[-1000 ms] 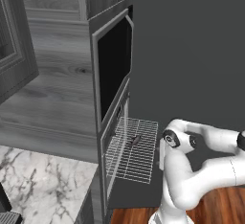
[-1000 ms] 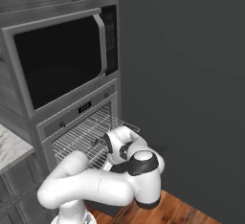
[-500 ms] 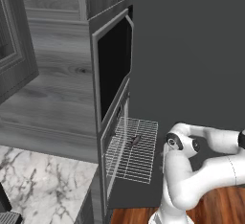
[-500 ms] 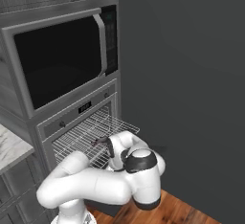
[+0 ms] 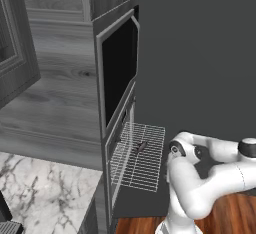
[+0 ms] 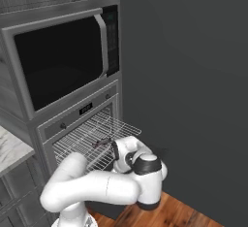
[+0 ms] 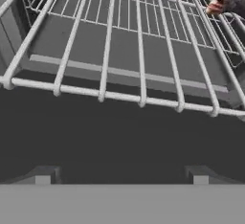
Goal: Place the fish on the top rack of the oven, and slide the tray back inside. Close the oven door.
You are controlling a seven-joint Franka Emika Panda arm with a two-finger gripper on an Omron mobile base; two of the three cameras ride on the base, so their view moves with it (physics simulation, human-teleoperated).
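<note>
Fish [image 5: 140, 146] lies on the top rack [image 5: 137, 156], near the middle of the left base picture. In the hand picture its pinkish tail end shows in the upper right corner. It looks small, light and a bit slippery, so it could slide if the rack gets a hard bump.

That rack is pulled out of the oven [image 6: 77, 124] and sticks out toward the robot. It is made of thin silver wires. I think it is stiff and light, and it should slide in straight if it is pushed evenly. A good spot to push is the middle of the front wire, which runs across the middle of the hand picture. A push at one corner could twist it.

Nothing else sits on the rack, just the fish. The oven door [image 7: 119, 137] looks to be the dark flat panel under the rack, hanging open.

The tool [image 7: 120, 176] is low, just in front of the rack's front edge. Its two dark tips stand wide apart at the bottom of the hand picture, with nothing held between them
</note>
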